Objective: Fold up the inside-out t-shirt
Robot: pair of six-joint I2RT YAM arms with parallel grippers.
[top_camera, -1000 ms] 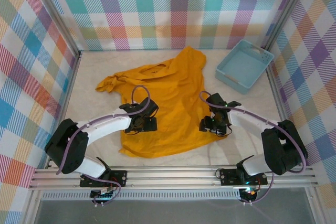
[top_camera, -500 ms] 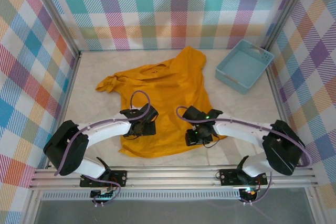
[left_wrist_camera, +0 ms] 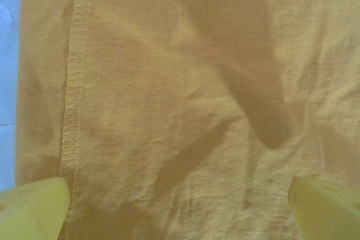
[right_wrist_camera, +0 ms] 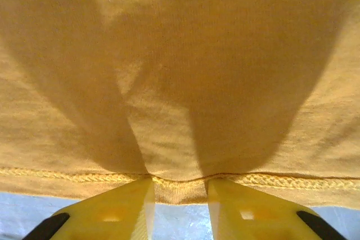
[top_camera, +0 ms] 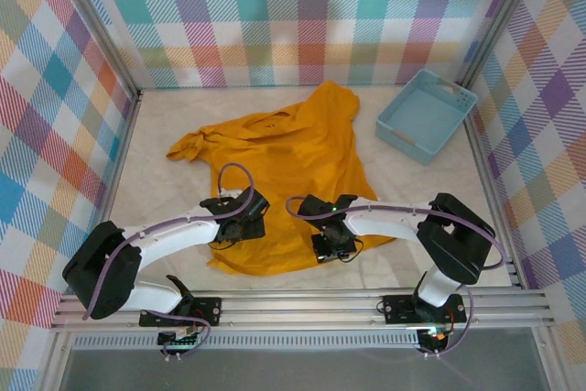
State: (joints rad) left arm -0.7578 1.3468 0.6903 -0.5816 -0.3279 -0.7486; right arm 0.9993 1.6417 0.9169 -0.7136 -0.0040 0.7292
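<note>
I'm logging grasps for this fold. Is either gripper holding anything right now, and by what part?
The right gripper is still closing on the t-shirt at its stitched hem edge, not yet holding it. The left gripper is open above the fabric, holding nothing.

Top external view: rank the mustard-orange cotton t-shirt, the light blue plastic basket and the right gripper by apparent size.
1. Mustard-orange cotton t-shirt, largest.
2. Light blue plastic basket.
3. Right gripper, smallest, though it sits nearer the camera.

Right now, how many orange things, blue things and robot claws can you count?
Orange things: 1, the t-shirt
Blue things: 1, the basket
Robot claws: 2, the left claw and the right claw
Total: 4
</note>
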